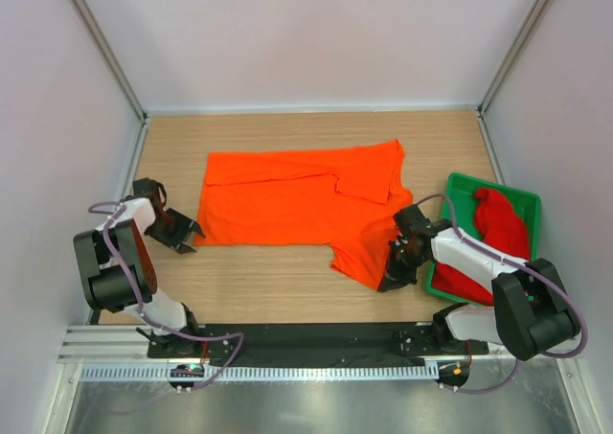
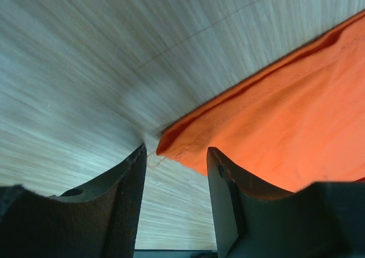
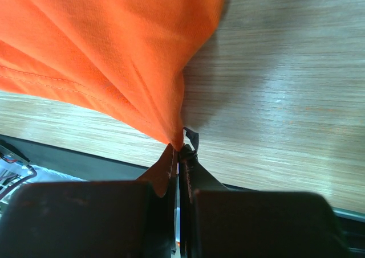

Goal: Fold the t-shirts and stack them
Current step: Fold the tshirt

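You have the orange t-shirt point(image 1: 297, 204) lying mostly flat across the middle of the pale wood-grain table point(image 1: 287, 290). It is soft cotton, with a sleeve folded over at its far right and a flap trailing toward the near right. Your right gripper point(image 3: 181, 147) is pinched tight on that flap, and the cloth fans out from the black jaws in taut creases. Your left gripper point(image 2: 174, 155) stands about half open at the shirt's near left corner. The stitched hem corner sits between the matte black fingers point(image 2: 122, 201), unclamped. The deep red t-shirt point(image 1: 503, 228) lies crumpled in the green plastic tray point(image 1: 522, 204) at the right.
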Robot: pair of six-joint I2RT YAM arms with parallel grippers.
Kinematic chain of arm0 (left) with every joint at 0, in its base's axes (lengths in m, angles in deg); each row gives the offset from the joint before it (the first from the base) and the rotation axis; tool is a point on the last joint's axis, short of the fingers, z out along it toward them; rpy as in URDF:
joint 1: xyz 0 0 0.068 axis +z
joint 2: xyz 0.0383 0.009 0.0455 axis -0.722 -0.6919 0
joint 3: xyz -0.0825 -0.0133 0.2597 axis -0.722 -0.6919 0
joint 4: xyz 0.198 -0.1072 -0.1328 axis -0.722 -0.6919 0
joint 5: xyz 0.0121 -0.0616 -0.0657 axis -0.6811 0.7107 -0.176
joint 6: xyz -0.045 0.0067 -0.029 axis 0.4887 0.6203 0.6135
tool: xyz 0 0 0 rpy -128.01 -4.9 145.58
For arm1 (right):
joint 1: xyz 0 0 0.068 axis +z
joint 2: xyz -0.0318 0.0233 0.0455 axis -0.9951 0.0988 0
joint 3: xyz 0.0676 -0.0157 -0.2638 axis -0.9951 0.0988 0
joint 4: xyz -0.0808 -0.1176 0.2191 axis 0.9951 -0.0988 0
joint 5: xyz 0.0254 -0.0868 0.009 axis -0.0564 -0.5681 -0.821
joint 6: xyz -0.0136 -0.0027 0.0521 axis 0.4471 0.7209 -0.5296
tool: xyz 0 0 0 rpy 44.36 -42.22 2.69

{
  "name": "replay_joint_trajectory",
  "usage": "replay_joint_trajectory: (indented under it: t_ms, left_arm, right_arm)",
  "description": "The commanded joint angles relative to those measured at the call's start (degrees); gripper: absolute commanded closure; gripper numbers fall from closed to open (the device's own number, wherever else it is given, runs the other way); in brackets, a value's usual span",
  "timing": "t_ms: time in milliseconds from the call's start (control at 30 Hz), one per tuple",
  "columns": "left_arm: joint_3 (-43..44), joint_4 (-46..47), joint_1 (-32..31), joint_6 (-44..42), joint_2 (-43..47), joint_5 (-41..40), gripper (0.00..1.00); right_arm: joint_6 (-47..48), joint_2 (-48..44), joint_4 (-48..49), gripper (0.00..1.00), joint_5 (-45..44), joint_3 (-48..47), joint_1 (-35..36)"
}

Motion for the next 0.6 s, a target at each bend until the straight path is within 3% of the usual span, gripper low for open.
replay_joint_trajectory:
  t_ms: [0, 100, 300, 467, 533, 567]
  left_arm:
    - [1.54, 3.24, 0.63, -1.57, -2.55, -0.76, 0.52]
    - [1.89, 3.95, 1.16, -2.01, -2.82, -1.03, 0.55]
    - [2.42, 2.54, 1.07, -3.68, -2.38, -0.85, 0.7]
    - [-0.03, 1.14, 1.16, -4.73, 0.43, -0.94, 0.87]
    - [-1.0, 0.26, 1.16, -4.65, 2.35, -1.03, 0.99]
    - [-1.79, -0.01, 1.16, -4.56, 3.06, -1.2, 1.0]
  right_arm:
    - [0.61, -1.45, -1.72, 0.99, -0.59, -0.95, 0.08]
    - [0.43, -1.89, -2.33, 0.99, -0.77, -0.95, 0.08]
    - [-0.1, -4.61, -4.53, 0.99, -2.18, -1.39, 0.08]
    - [-0.89, -6.19, -5.67, 0.99, -2.44, -1.48, -0.01]
    - [-1.5, -7.42, -6.2, 0.99, -2.44, -1.31, 0.08]
    - [-1.68, -7.86, -6.81, 0.99, -2.44, -1.31, -0.01]
